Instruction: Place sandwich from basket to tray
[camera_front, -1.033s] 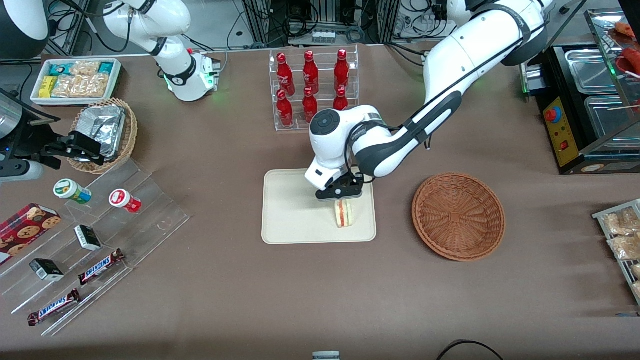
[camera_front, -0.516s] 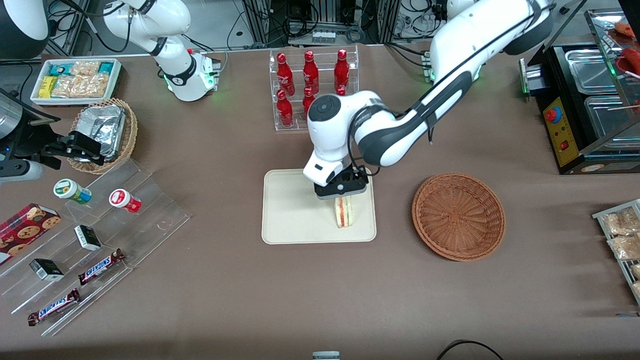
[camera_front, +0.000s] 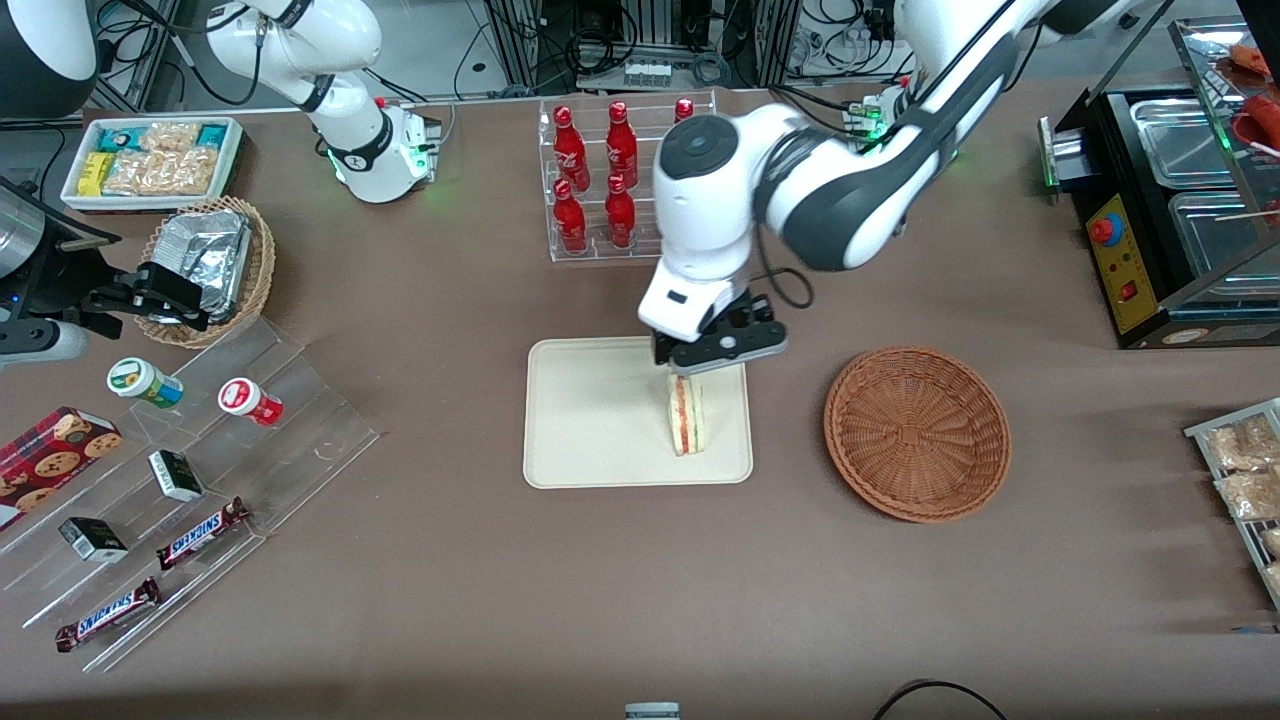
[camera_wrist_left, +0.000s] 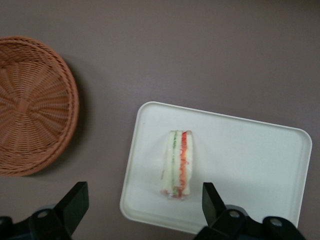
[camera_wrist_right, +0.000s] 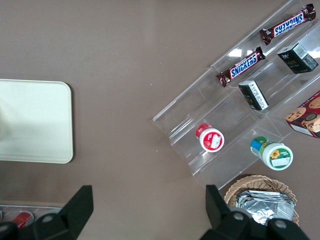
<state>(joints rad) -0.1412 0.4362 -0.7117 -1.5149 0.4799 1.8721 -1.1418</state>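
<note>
The sandwich (camera_front: 685, 415), a white-bread wedge with red and green layers, stands on its edge on the cream tray (camera_front: 590, 420), near the tray's end closest to the basket. My left gripper (camera_front: 703, 364) hovers open above the sandwich, holding nothing and touching nothing. The wrist view looks down on the sandwich (camera_wrist_left: 177, 164) on the tray (camera_wrist_left: 245, 150), with the black fingertips (camera_wrist_left: 210, 198) spread wide and the gripper (camera_wrist_left: 144, 200) well clear of it. The reddish-brown woven basket (camera_front: 917, 432) (camera_wrist_left: 30, 105) lies empty beside the tray, toward the working arm's end.
A clear rack of red bottles (camera_front: 620, 170) stands farther from the front camera than the tray. Toward the parked arm's end are a tan basket of foil packets (camera_front: 205, 265), a white snack bin (camera_front: 150, 160) and an acrylic display (camera_front: 200, 470). A black machine (camera_front: 1170, 200) stands at the working arm's end.
The gripper has let go of the sandwich and risen, drifting away from the front camera. The sandwich stays upright on the tray.
</note>
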